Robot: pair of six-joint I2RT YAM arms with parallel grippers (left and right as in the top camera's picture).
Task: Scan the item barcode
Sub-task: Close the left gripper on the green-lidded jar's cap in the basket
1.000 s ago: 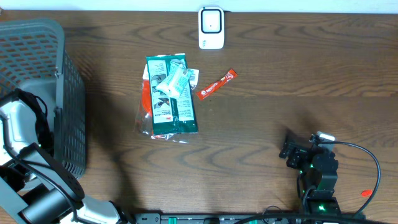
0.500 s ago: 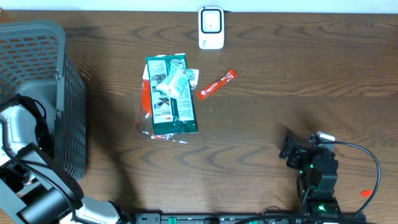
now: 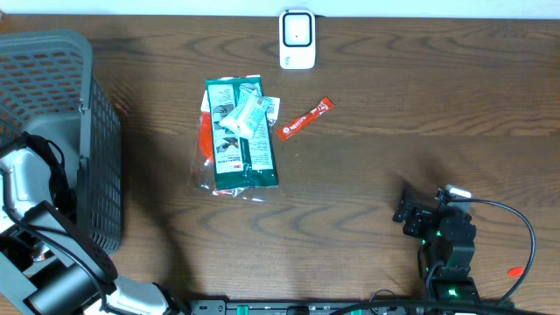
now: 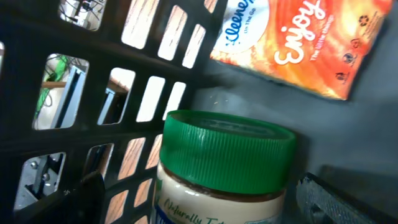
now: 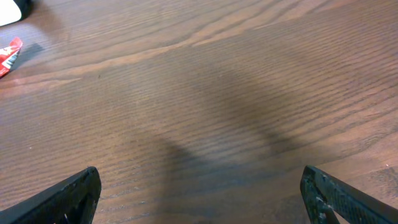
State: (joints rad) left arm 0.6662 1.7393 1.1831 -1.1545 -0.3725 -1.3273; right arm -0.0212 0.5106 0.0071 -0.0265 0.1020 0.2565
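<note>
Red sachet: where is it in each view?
Overhead: sachet upper middle, right of the green packs.
Left wrist: not in it.
Right wrist: sachet at the left edge, near the top.
Shared landmark: white scanner, beyond the sachet in both.

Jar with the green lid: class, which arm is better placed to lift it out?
Left. Its open claw straddles the jar inside the basket; the right claw hangs open over the table.

The wooden table [image 3: 376, 149] is evenly lit from above, a soft shadow is cast right of the basket [image 3: 96, 131], and its interior is rendered dim, with bright light admitted through slots at left.
</note>
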